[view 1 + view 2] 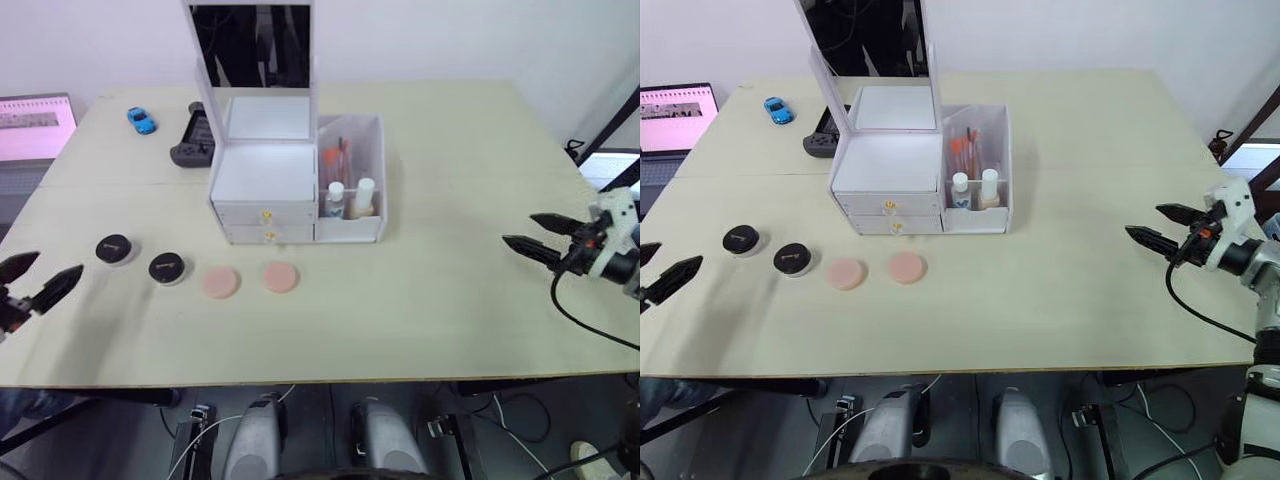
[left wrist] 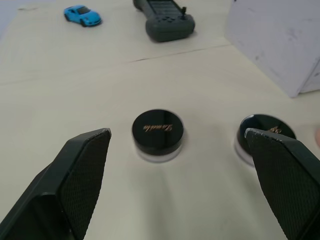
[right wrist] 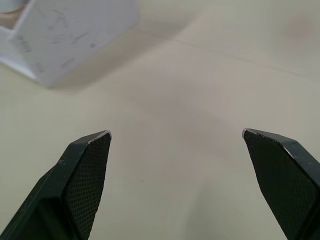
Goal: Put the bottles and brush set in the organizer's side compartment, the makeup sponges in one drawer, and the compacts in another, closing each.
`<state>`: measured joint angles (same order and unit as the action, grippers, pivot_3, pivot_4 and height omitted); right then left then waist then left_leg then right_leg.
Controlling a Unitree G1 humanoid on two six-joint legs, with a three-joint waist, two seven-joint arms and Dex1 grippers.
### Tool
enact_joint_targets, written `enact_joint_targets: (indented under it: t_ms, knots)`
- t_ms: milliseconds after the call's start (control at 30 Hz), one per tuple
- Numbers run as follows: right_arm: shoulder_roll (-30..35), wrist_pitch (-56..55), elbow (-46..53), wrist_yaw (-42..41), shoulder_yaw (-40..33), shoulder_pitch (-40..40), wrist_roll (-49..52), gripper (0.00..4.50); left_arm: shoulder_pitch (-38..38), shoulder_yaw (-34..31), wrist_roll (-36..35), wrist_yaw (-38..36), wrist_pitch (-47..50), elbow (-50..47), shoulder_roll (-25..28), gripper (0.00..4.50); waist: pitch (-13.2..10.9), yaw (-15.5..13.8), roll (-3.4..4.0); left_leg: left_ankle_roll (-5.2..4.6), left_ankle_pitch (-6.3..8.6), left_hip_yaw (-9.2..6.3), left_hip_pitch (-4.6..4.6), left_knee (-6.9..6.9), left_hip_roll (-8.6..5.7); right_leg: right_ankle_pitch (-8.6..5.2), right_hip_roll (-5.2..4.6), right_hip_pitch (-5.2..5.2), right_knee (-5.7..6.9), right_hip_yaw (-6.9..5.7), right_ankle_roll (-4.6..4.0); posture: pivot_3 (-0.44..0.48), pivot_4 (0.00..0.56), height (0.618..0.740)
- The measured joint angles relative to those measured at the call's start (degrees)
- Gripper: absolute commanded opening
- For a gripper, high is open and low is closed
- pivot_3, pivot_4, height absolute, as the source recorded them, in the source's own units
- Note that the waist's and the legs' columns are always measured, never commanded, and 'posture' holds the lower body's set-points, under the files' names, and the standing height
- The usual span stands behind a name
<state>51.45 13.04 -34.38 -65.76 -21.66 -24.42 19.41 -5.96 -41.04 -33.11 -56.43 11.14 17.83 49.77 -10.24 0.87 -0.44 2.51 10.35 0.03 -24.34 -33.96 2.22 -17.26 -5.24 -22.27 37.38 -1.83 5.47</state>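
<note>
Light was bright and even, falling from overhead, so the pale bench (image 1: 450, 200) showed no harsh glare. Shadows were soft: a faint one lay beside the white organizer (image 3: 65, 35) in the right wrist view, and small ones hugged the two black compacts (image 2: 157, 131). The laptop screen (image 1: 35, 125) glowed washed-out pink. In both wrist views the claw fingers (image 2: 75, 185) sat close to the lens and looked slightly soft
</note>
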Motion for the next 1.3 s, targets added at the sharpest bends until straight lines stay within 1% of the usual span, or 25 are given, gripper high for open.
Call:
enact_joint_targets:
  t_ms: [133,200,267,367,467,533,567,633,700,733,800,900,1000,1033,1300]
  knots:
    - [0.0,0.2,-0.5,0.3,0.0,-0.8,0.5,4.45,-0.2,-0.8,0.1,-0.3,-1.7,1.0,-0.1,4.50,0.0,-0.1,-0.01,0.00,0.00,0.00,0.00,-0.02,0.01,0.01,0.00,0.03,-0.02,0.00,0.00,0.000,0.150,0.740]
    - [-0.1,2.3,1.1,0.1,0.5,-1.7,1.6,4.45,-1.6,-0.9,-0.1,0.1,-1.2,-1.6,-0.9,4.50,0.0,-0.1,-0.01,0.00,0.00,0.01,-0.01,-0.01,0.03,0.01,0.00,0.02,-0.02,0.02,0.00,0.000,0.150,0.740]
    - [-0.4,4.5,5.1,-0.4,1.6,-2.7,2.5,4.45,-2.6,-0.5,-1.0,0.2,0.9,-7.1,-2.0,4.50,0.0,-0.1,-0.01,0.00,0.00,0.01,-0.01,-0.01,0.09,0.03,0.04,0.01,-0.01,0.02,-0.02,0.000,0.150,0.740]
    - [-0.4,7.2,14.0,-2.9,4.7,-4.0,4.5,4.45,-2.9,0.5,-3.7,0.5,4.4,-16.6,-2.8,4.50,0.0,-0.1,0.00,0.01,0.00,0.00,0.00,-0.02,0.22,0.06,0.18,0.02,-0.02,0.03,-0.08,0.000,0.150,0.740]
    - [-0.1,12.6,24.1,-6.5,9.4,-5.8,7.3,4.45,-3.1,3.6,-6.1,4.0,8.2,-27.7,-5.8,4.50,0.0,-0.1,0.01,0.00,0.00,-0.01,0.00,-0.04,0.25,0.07,0.20,0.03,-0.01,0.05,-0.09,0.000,0.150,0.740]
    - [0.5,17.0,29.7,-7.9,12.2,-7.8,9.5,4.45,-2.8,6.2,-7.5,8.5,11.4,-34.6,-8.6,4.50,0.0,-0.2,0.01,0.00,0.00,-0.01,-0.02,-0.07,0.26,0.09,0.20,0.02,-0.01,0.07,-0.09,0.000,0.150,0.740]
    - [1.1,18.8,33.2,-8.6,13.9,-9.1,10.3,4.45,-2.4,8.2,-8.6,11.9,13.5,-39.0,-10.4,4.50,0.0,-0.3,0.01,0.00,0.00,-0.03,-0.03,-0.09,0.26,0.09,0.21,0.04,-0.01,0.07,-0.09,0.000,0.150,0.740]
    - [1.4,20.5,37.8,-8.8,15.5,-11.2,11.1,4.45,-1.7,11.8,-8.9,17.2,16.3,-45.0,-12.4,4.50,0.0,-0.4,-0.03,0.00,0.00,-0.06,-0.03,-0.13,0.26,0.09,0.22,0.06,-0.01,0.07,-0.09,0.000,0.150,0.740]
    - [1.1,21.7,41.5,-8.2,17.9,-14.1,11.3,4.45,0.9,16.9,-8.5,25.6,20.0,-51.2,-16.2,4.50,0.1,-0.5,-0.04,0.00,0.00,-0.07,-0.02,-0.20,0.24,0.10,0.24,0.09,0.00,0.07,-0.10,0.000,0.150,0.740]
    - [0.9,21.9,42.4,-8.0,18.6,-14.9,11.4,4.45,1.6,18.5,-8.5,27.9,21.1,-52.5,-17.3,4.50,0.1,-0.5,-0.06,0.00,0.00,-0.07,-0.02,-0.20,0.24,0.11,0.25,0.10,0.00,0.07,-0.10,0.000,0.150,0.740]
    - [-0.5,24.1,44.4,-6.8,20.2,-18.1,12.1,4.45,4.7,24.1,-7.4,36.9,25.2,-56.2,-22.9,4.50,0.1,-0.5,-0.05,0.00,0.00,-0.09,-0.02,-0.23,0.22,0.14,0.27,0.12,0.01,0.09,-0.04,0.000,0.150,0.740]
    - [-0.9,26.3,46.9,-5.7,21.2,-20.9,13.3,4.45,7.8,32.5,-3.8,45.9,28.3,-58.6,-29.1,4.50,0.1,-0.8,-0.16,-0.01,0.00,-0.13,-0.03,-0.26,0.23,0.15,0.32,0.13,0.00,0.08,-0.04,0.000,0.150,0.740]
    - [-0.9,27.5,48.2,-4.9,21.4,-21.1,13.5,4.45,9.8,37.4,-0.4,49.6,28.4,-58.6,-31.7,4.50,0.1,-1.5,-0.17,-0.01,0.00,-0.14,-0.03,-0.29,0.23,0.17,0.37,0.11,0.00,0.08,-0.09,0.000,0.150,0.740]
    - [-0.8,27.7,48.3,-4.7,21.4,-21.1,13.4,4.45,10.5,38.8,1.0,51.3,28.5,-58.3,-33.5,4.50,0.1,-1.6,-0.17,-0.01,0.00,-0.14,-0.03,-0.30,0.23,0.18,0.37,0.11,0.00,0.09,-0.10,0.000,0.150,0.740]
    - [0.6,28.3,48.8,-2.9,22.2,-21.4,12.5,4.45,14.2,42.8,8.4,56.9,27.7,-51.3,-40.6,4.50,0.1,-1.6,-0.16,-0.01,0.00,-0.16,-0.06,-0.36,0.25,0.18,0.42,0.12,-0.02,0.08,-0.12,0.000,0.150,0.740]
